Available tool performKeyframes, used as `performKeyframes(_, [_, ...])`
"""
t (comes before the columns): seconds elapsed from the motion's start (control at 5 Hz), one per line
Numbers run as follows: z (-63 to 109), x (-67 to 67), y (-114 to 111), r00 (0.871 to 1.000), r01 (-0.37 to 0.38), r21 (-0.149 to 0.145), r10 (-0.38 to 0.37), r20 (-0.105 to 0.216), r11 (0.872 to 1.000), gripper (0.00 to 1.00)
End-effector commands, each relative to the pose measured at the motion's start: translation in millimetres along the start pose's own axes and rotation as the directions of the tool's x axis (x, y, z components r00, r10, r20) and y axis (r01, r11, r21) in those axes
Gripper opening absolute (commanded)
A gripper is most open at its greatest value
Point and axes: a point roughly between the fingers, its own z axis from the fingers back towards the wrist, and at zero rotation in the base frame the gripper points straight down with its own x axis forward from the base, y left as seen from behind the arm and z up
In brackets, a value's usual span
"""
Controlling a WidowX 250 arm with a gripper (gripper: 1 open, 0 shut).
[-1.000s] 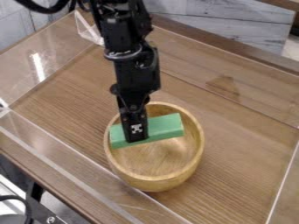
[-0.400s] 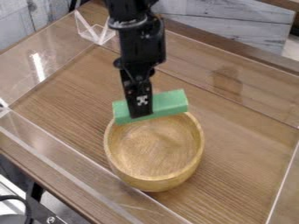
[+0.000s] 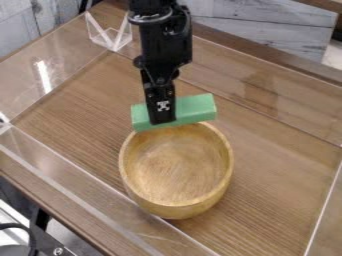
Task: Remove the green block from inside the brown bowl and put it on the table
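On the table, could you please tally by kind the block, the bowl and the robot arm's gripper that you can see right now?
Green block: 1
Brown bowl: 1
Gripper, fingers closed on the green block: 1
Total: 3

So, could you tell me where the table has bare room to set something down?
The brown wood-grain table is bare right of the round wooden bowl and left toward the acrylic wall. It's crowded at the bowl's far rim, under the gripper and green block.
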Motion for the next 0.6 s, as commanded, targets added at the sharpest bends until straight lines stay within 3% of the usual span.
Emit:
performKeyframes(0.0, [11.4, 7.6, 10.6, 0.999, 0.041, 0.072, -0.043, 0.022, 0.997, 0.0])
performKeyframes(0.4, [5.7, 5.6, 17.7, 0.996, 0.084, 0.112, -0.087, 0.015, 0.99, 0.0])
